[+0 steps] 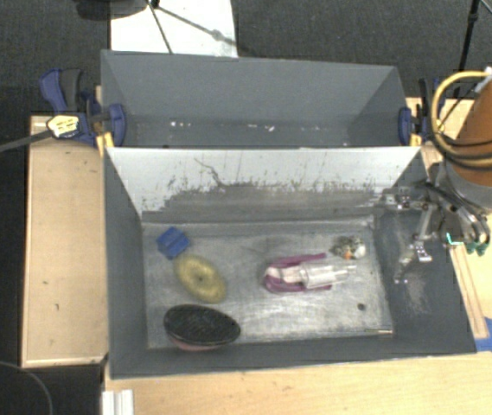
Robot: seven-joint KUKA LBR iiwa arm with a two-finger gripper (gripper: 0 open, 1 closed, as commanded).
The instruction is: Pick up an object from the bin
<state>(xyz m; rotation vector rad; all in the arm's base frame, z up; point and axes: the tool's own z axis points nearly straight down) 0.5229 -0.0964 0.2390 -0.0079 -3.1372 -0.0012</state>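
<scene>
My gripper [417,247] hangs over the bin's right sloping wall, off to the right of all the loose things. Nearest to it on the bin floor is a small shiny crumpled piece [348,249]. Just left of and below that piece lies a purple and white tube-like thing [302,276], stretched out left to right in the middle of the floor.
A yellow ring-shaped thing [201,278] lies at the left of the floor, with a small blue block [173,242] behind it. A black oval brush [201,326] rests at the front left corner. The arm with its orange cover and cables stands at the right.
</scene>
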